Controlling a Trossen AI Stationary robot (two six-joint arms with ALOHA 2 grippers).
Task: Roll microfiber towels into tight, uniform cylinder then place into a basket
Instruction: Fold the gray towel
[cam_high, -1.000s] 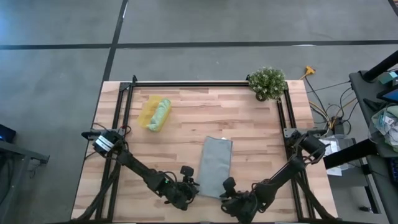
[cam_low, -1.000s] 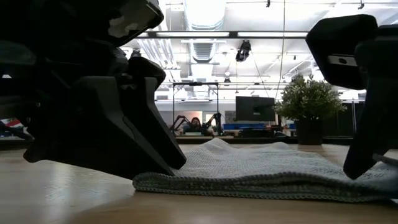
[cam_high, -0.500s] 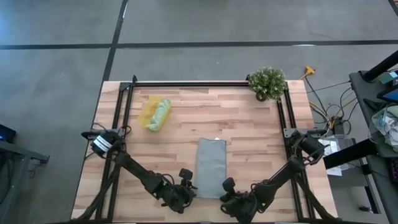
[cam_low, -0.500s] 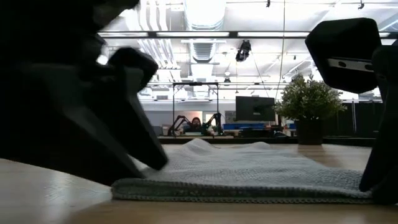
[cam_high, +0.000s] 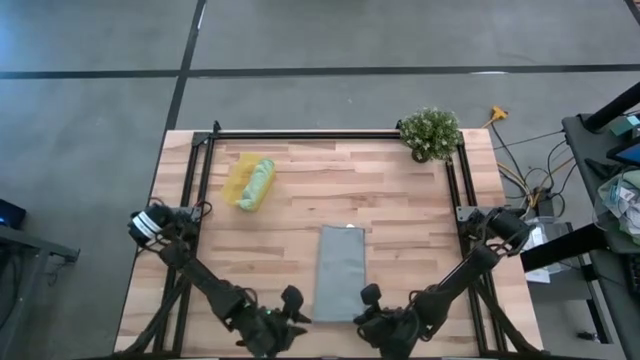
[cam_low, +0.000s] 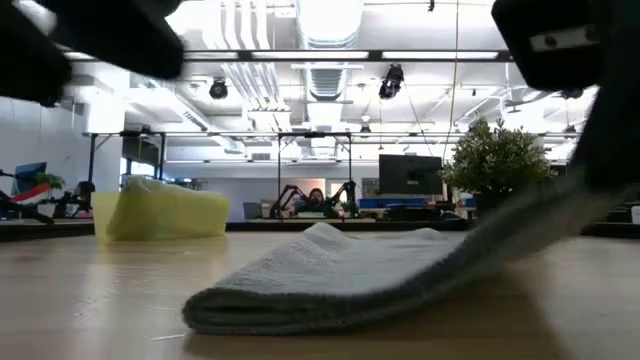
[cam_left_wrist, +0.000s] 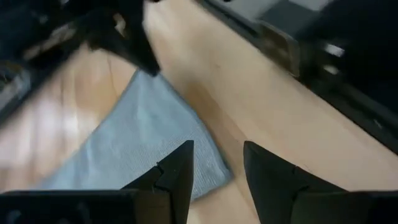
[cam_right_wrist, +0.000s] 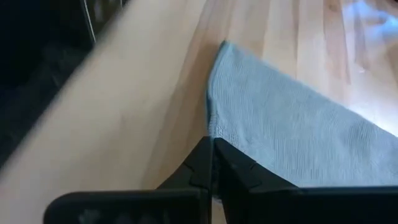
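At the high view's bottom centre, the right gripper (cam_high: 368, 296) pinches the grey-blue towel's (cam_high: 340, 272) corner; the left gripper (cam_high: 290, 300) stands parted, empty.

Grey concrete floor (cam_high: 400, 40), ceiling lights (cam_low: 325, 18)

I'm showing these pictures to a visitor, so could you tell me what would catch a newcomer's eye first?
Probably the grey-blue towel, folded into a long strip near the table's front edge, with the right hand shut on its near corner and lifting it. The left hand hovers open beside it, and farther back on the left the yellow basket holds a rolled green towel.
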